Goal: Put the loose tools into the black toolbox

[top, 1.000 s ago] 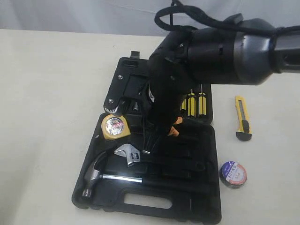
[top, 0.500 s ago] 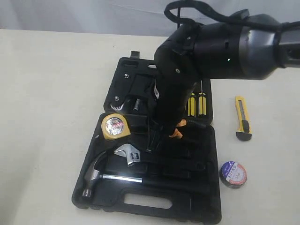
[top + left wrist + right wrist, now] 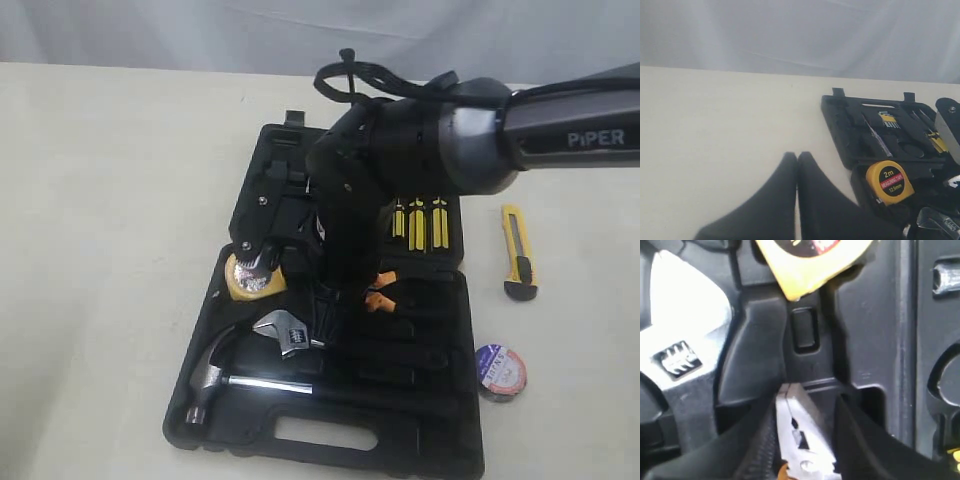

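The right arm (image 3: pixel 470 150) enters from the right edge of the exterior view and bends down over the open black toolbox (image 3: pixel 440 440) at centre frame. It hides much of the lid half and part of the right hand (image 3: pixel 807 407). The right wrist view shows that hand, pinching the steel head of the pliers (image 3: pixel 800 440) low over a moulded recess, with their handles cut off by the frame edge. In the exterior view just their orange handle ends show, at the middle of the case. The tape measure (image 3: pixel 248 282) lies in the toolbox at centre left, its upper part covered by the arm's black wrist housing. The wrench (image 3: pixel 285 330) and hammer (image 3: pixel 230 378) lie below it, and three screwdrivers (image 3: pixel 418 222) show past the arm. The utility knife (image 3: pixel 518 250) and tape roll (image 3: pixel 499 371) lie on the desk (image 3: pixel 100 200) at the right of the frame, outside the toolbox. The left hand (image 3: pixel 797 156), seen only in the left wrist view, has its fingers pressed together over bare desk, apart from the case. A second ago the tape measure showed whole, one of the screwdrivers was largely covered, and the arm's bulk stood higher in the frame. The toolbox now sits slightly farther right, while the knife is unmoved.
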